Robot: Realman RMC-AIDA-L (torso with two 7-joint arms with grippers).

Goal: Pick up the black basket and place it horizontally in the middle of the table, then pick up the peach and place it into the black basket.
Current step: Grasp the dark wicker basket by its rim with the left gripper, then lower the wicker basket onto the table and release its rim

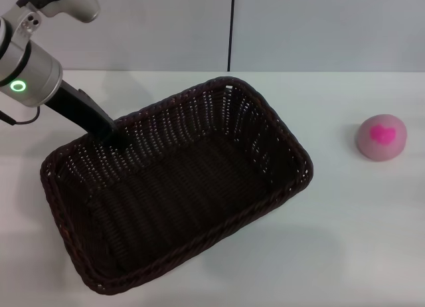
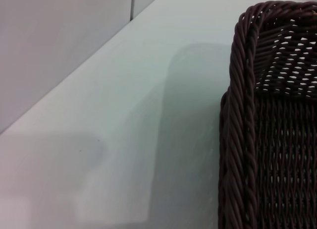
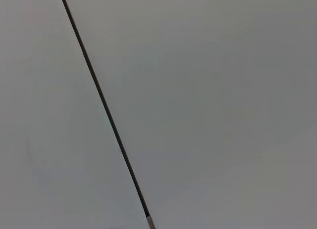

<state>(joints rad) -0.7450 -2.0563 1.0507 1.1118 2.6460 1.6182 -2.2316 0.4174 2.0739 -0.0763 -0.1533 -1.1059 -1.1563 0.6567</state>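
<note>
The white worktop [image 1: 345, 240] carries the black basket [image 1: 176, 187], which lies at a slant across its left and middle part, open side up. Behind it rises a pale wall [image 1: 319, 28] with a dark vertical seam [image 1: 231, 28]. The left hand [image 1: 114, 135] reaches down to the basket's far long rim; whether its fingers are clamped there cannot be told. The peach [image 1: 381, 137] rests well apart to the right, unobstructed. The right hand is out of sight.
</note>
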